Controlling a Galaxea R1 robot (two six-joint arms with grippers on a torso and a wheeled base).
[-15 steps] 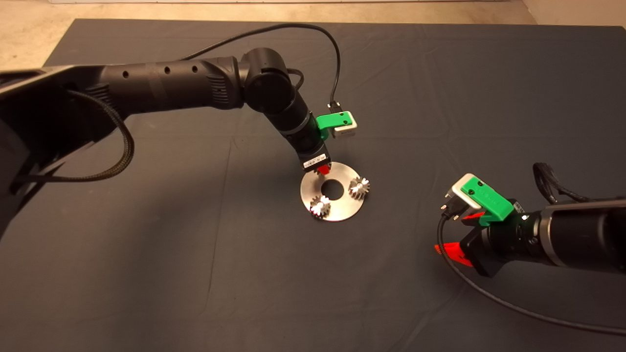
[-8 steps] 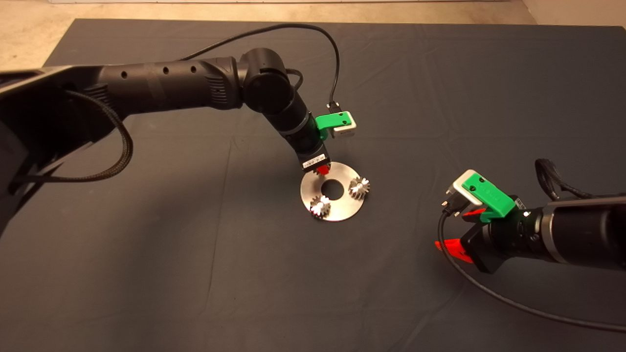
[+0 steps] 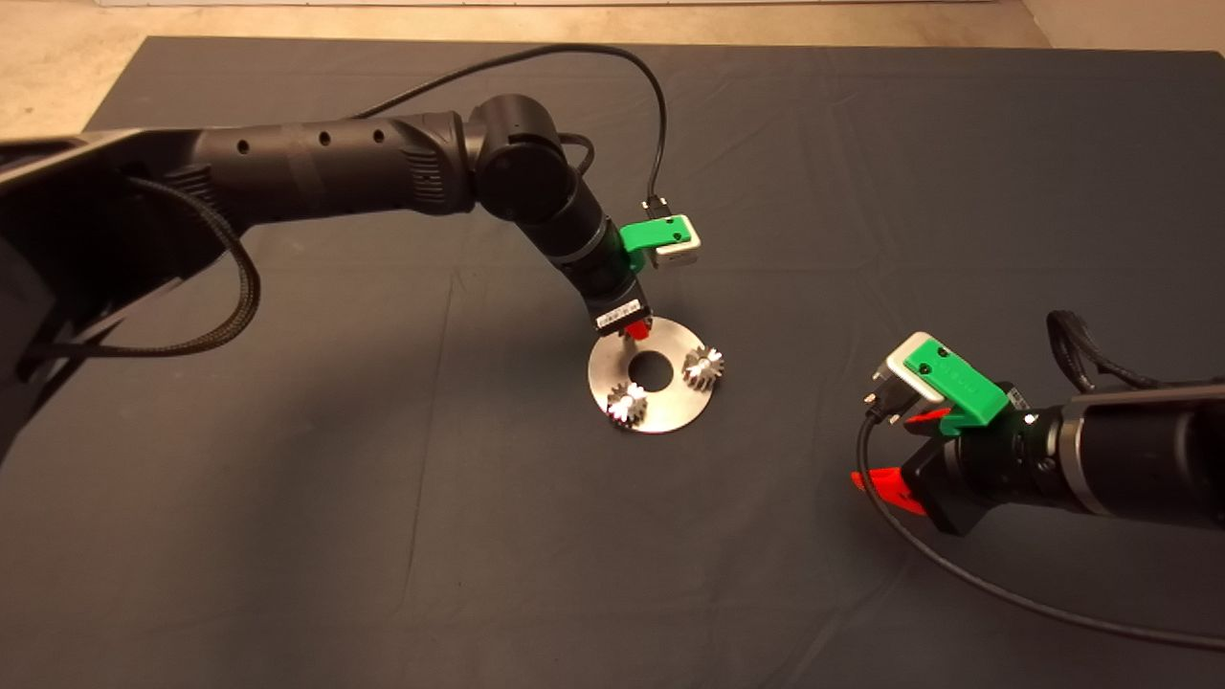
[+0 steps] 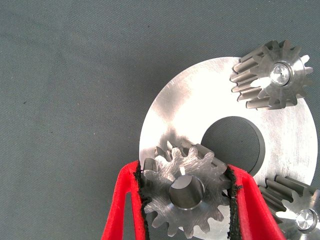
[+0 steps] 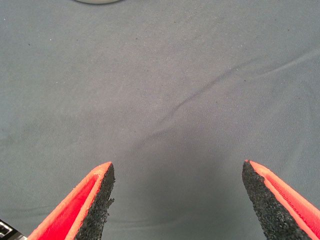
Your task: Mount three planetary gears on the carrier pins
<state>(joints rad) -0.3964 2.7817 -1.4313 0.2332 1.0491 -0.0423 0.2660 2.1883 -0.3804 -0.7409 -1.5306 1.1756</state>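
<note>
A flat silver carrier disc [image 3: 670, 413] with a centre hole lies mid-mat. Two planetary gears sit on carrier pins: one [image 3: 703, 366] at the disc's right, one [image 3: 627, 403] at its near left. In the left wrist view both show with a pin end in the bore [image 4: 272, 75] [image 4: 300, 212]. My left gripper [image 3: 634, 332] hangs over the disc's far edge, shut on a third gear [image 4: 186, 192], held level just above the disc [image 4: 185, 107]. The pin under it is hidden. My right gripper [image 3: 895, 455] waits open at the right, over bare mat [image 5: 175, 100].
The dark mat [image 3: 287, 478] covers the table, with pale floor [image 3: 57, 77] beyond its far left edge. A black cable [image 3: 1005, 598] trails from the right arm across the near right mat. The left arm's cable [image 3: 612, 57] arcs above the disc.
The left gripper has barely shifted over the disc's far edge, still holding the gear. The right gripper has held still.
</note>
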